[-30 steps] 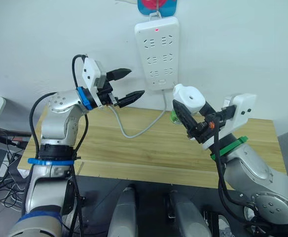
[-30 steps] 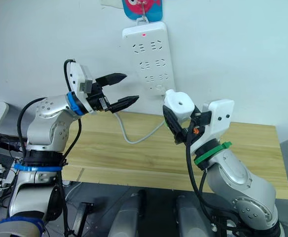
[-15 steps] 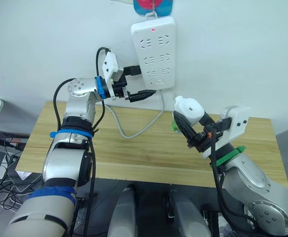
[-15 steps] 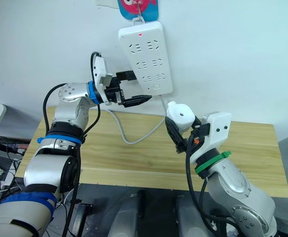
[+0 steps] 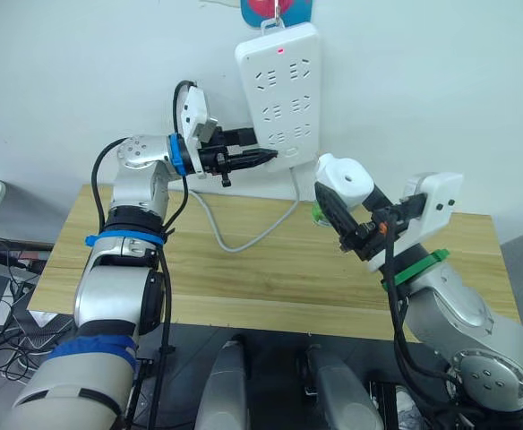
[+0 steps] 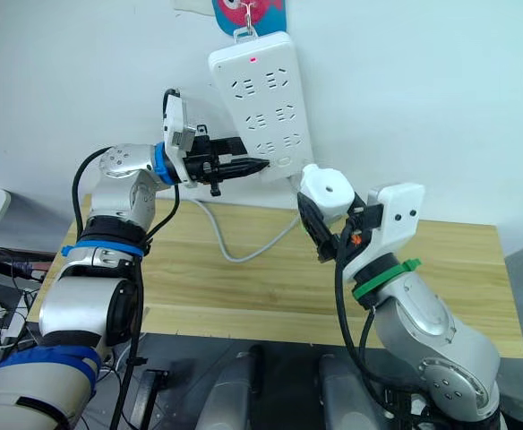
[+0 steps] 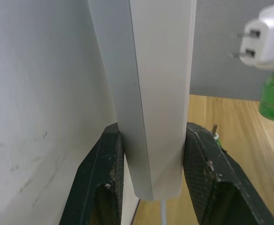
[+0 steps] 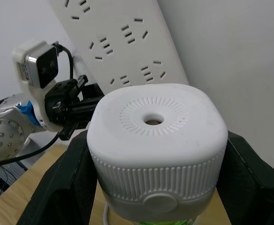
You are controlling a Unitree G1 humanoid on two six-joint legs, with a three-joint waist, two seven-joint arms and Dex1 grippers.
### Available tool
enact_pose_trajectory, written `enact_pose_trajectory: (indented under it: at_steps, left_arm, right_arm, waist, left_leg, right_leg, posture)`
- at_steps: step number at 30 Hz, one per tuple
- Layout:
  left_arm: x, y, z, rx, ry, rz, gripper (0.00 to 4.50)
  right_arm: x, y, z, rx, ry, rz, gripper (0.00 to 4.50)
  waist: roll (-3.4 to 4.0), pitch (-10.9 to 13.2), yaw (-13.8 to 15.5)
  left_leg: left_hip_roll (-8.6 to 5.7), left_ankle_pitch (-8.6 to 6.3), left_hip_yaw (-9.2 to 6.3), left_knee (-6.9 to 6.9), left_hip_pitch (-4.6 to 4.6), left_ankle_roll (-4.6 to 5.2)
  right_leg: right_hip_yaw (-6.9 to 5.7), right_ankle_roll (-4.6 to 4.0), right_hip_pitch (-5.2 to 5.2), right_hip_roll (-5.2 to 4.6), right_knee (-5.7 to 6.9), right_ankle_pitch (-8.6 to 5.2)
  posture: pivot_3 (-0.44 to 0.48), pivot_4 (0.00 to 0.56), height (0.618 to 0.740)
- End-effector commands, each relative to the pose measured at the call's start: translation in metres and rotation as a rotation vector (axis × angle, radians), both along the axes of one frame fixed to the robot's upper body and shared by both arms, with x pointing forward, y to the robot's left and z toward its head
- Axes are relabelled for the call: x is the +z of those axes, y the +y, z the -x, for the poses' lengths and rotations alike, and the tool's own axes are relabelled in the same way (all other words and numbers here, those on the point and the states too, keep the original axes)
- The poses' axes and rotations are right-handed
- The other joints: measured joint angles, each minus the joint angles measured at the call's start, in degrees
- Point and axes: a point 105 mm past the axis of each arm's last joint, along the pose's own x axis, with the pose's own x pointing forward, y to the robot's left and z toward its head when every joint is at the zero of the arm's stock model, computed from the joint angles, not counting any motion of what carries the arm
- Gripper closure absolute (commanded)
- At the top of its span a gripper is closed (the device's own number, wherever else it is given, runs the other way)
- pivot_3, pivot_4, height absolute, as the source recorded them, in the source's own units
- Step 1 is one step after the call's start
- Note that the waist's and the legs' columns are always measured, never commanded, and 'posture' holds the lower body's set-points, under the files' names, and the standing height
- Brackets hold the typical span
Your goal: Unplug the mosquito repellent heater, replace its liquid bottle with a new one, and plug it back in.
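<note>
Left tool [image 7: 151, 178] clamps the hanging power strip [image 5: 279, 90] by its lower end; right tool [image 8: 153, 187] grips the mosquito repellent heater [image 5: 342, 179] just below it, where misaligned prongs could miss the slots.

I've got the wooden table [image 5: 270, 287] in front of me, pale planks running 9 to 3 o'clock. A white cable [image 5: 230, 240] drops onto it at about 11 o'clock, lies in a loose curve on the wood, then climbs off again towards 12. Near the far edge a small green bottle [image 7: 216, 136] with a thin wick stands on the top, half hidden from me.
</note>
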Motion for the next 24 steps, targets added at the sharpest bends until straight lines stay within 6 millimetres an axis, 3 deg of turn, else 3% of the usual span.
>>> enact_pose_trajectory:
  at_steps: [1, 5, 9, 16, 24]
  left_arm:
    - [0.009, 0.001, 0.004, -0.003, -0.052, -0.011, 3.11]
    - [0.009, 0.000, 0.002, 0.014, -0.052, -0.008, 3.11]
    - [0.007, -0.002, 0.002, 0.009, -0.050, -0.005, 3.11]
    - [0.009, -0.006, 0.003, -0.004, -0.054, 0.002, 3.11]
    - [0.008, -0.007, 0.004, -0.007, -0.057, -0.002, 3.11]
  right_arm:
    - [0.018, 0.006, 0.006, 0.028, -0.063, -0.009, 1.48]
    - [0.023, 0.021, 0.006, 0.054, -0.089, 0.063, 1.48]
    - [0.013, 0.030, 0.001, 0.036, -0.050, 0.075, 1.48]
    - [-0.004, 0.024, -0.005, -0.046, -0.003, 0.075, 1.48]
    - [0.002, 0.024, -0.013, -0.081, -0.028, 0.035, 1.48]
  waist:
    - [0.00, 0.0, 0.0]
    - [0.00, 0.0, 0.0]
    - [0.00, 0.0, 0.0]
    - [0.00, 0.0, 0.0]
    - [0.00, 0.0, 0.0]
  left_leg:
    - [0.00, 0.00, -0.01, -0.01, -0.01, 0.00]
    - [0.00, 0.00, -0.04, -0.01, -0.01, 0.00]
    - [0.01, 0.00, -0.06, -0.03, -0.01, 0.00]
    - [0.00, 0.00, -0.06, -0.01, -0.02, 0.00]
    - [0.01, 0.00, -0.07, -0.02, -0.02, -0.01]
  right_leg:
    - [-0.01, 0.00, 0.00, 0.00, -0.01, 0.00]
    - [-0.03, 0.00, -0.02, 0.00, 0.01, 0.00]
    - [-0.05, 0.00, -0.02, 0.00, 0.01, 0.00]
    - [-0.04, 0.00, -0.03, -0.02, 0.01, 0.00]
    - [-0.06, 0.00, -0.04, -0.02, 0.02, 0.00]
  posture:
    - [0.039, 0.321, 0.740]
    - [0.032, 0.321, 0.740]
    - [0.029, 0.316, 0.740]
    - [0.025, 0.311, 0.740]
    - [0.024, 0.312, 0.740]
